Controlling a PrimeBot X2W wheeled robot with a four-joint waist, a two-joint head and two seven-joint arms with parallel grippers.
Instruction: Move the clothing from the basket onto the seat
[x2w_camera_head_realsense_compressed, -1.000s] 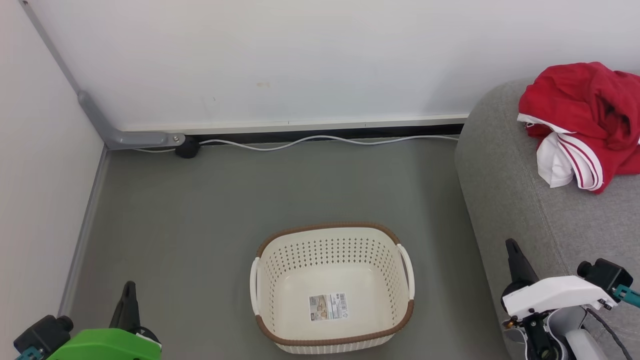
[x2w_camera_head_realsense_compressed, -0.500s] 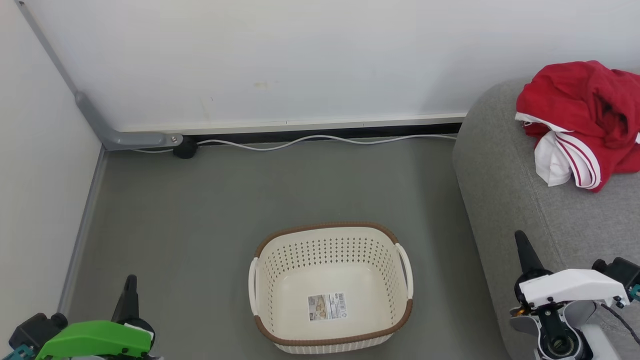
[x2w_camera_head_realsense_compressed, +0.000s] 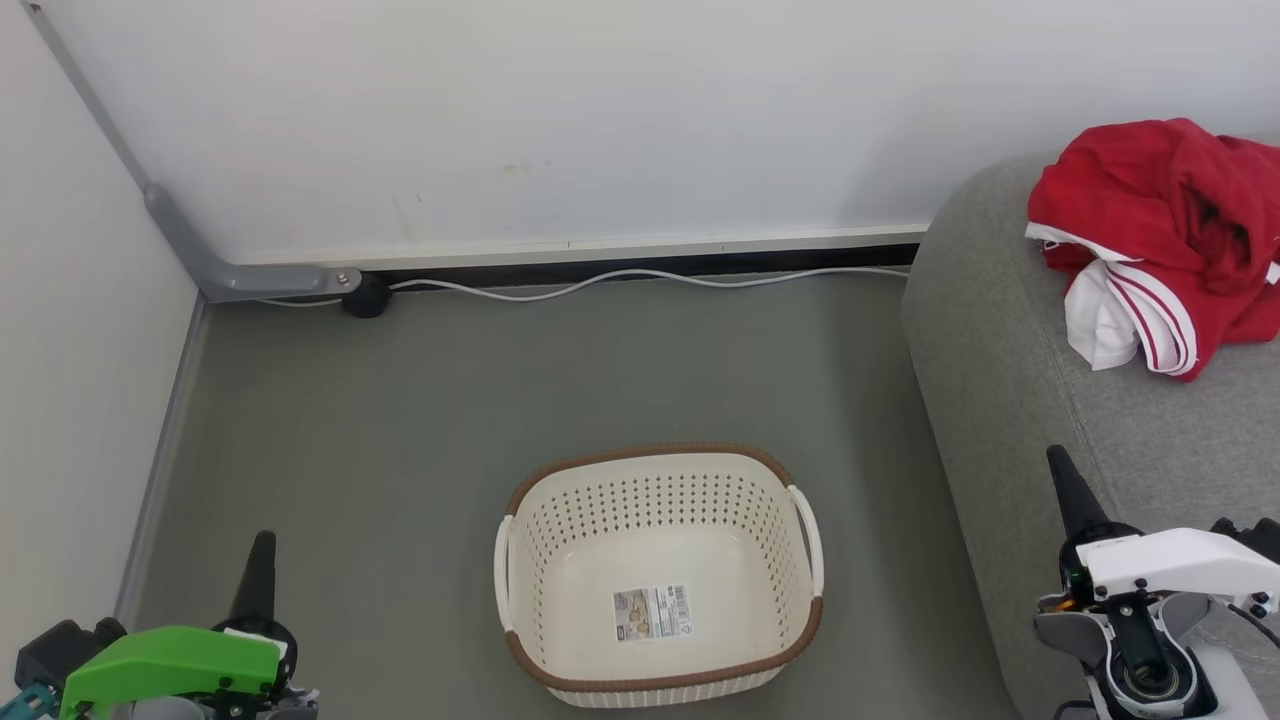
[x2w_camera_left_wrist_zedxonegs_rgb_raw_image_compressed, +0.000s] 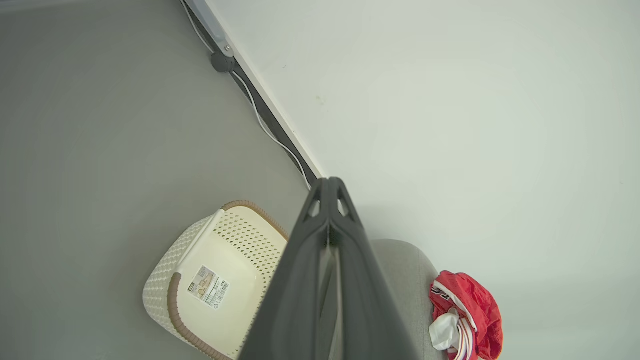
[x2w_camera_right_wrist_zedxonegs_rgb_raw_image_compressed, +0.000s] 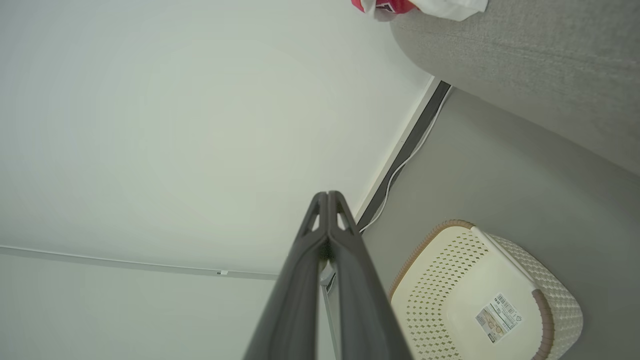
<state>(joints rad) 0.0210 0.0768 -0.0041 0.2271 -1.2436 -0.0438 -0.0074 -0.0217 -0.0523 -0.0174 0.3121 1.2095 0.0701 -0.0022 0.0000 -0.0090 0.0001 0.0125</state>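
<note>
The red clothing (x2w_camera_head_realsense_compressed: 1165, 235) lies bunched on the grey seat (x2w_camera_head_realsense_compressed: 1010, 400) at the right, white-striped trim hanging at its front; the bundle (x2w_camera_left_wrist_zedxonegs_rgb_raw_image_compressed: 467, 320) and a corner of it (x2w_camera_right_wrist_zedxonegs_rgb_raw_image_compressed: 395, 6) show in both wrist views. The cream basket (x2w_camera_head_realsense_compressed: 770, 500) with its brown rim stands on the floor in the middle, holding nothing but a label sticker (x2w_camera_head_realsense_compressed: 652, 612). My left gripper (x2w_camera_head_realsense_compressed: 262, 550) is shut at the lower left, well left of the basket. My right gripper (x2w_camera_head_realsense_compressed: 1060, 465) is shut at the lower right, over the seat's front edge. Both tips (x2w_camera_left_wrist_zedxonegs_rgb_raw_image_compressed: 330, 182) (x2w_camera_right_wrist_zedxonegs_rgb_raw_image_compressed: 327, 195) are pressed together with nothing between them.
A white wall runs along the back with a white cable (x2w_camera_head_realsense_compressed: 600, 283) along its dark skirting. A grey conduit (x2w_camera_head_realsense_compressed: 200, 255) and a black plug (x2w_camera_head_realsense_compressed: 362, 298) sit in the left corner. Grey floor (x2w_camera_head_realsense_compressed: 420, 420) surrounds the basket. A side wall (x2w_camera_head_realsense_compressed: 70, 400) closes the left.
The head view has shifted slightly. My right gripper has moved right and up the view beside the seat; my left gripper has risen a little higher. Basket and clothing stay put.
</note>
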